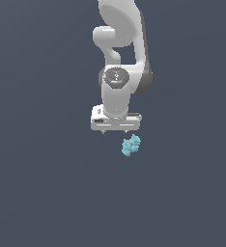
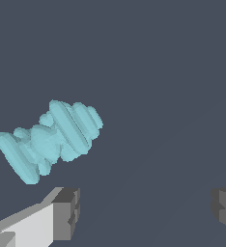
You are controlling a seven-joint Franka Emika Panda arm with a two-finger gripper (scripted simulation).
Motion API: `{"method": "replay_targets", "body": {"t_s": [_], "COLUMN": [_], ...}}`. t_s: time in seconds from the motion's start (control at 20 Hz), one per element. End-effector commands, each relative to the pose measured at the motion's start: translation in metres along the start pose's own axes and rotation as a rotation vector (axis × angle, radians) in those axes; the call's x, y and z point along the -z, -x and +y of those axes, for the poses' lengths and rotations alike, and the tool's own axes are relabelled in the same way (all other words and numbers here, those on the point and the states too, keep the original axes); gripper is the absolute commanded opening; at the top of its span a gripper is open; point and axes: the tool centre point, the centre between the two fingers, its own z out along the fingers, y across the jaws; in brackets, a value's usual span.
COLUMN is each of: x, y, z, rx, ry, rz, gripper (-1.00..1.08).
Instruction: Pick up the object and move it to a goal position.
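Below the gripper (image 1: pixel 116 130) and off toward one finger (image 2: pixel 62 212), the light-cyan knobbly cluster (image 1: pixel 131 145) lies apart on the desk (image 1: pixel 37 193), long axis skewed; jaws spread wide, holding nothing.

The object (image 1: pixel 131 145) is light cyan all over, a pale turquoise with slightly darker cyan shading in the grooves between its ribbed lumps; in the wrist view the object (image 2: pixel 49 140) shows the same tint with paler highlights on the rounded ridges. The arm (image 1: pixel 119 43) is white with dark grey bands at its joints and a dark grey round cap on the wrist. The hand (image 1: pixel 116 131) is white, and its fingers (image 2: pixel 66 213) carry dark grey pads. The tabletop (image 1: pixel 37 193) is a plain, unpatterned dark slate blue-grey
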Motion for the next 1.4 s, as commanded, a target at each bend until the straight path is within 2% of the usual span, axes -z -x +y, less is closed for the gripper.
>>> {"method": "replay_targets", "body": {"t_s": [0.0,0.35,1.35], "x": [0.000,-0.002,-0.006], "y": [-0.001,-0.005,-0.018], "z": [-0.002,-0.012,-0.049], "rx": [-0.030,-0.155,-0.634], "ry": [0.000,-0.002,-0.018], "rz": [0.002,0.011,0.044], "gripper": [1.00,1.00,1.00]}}
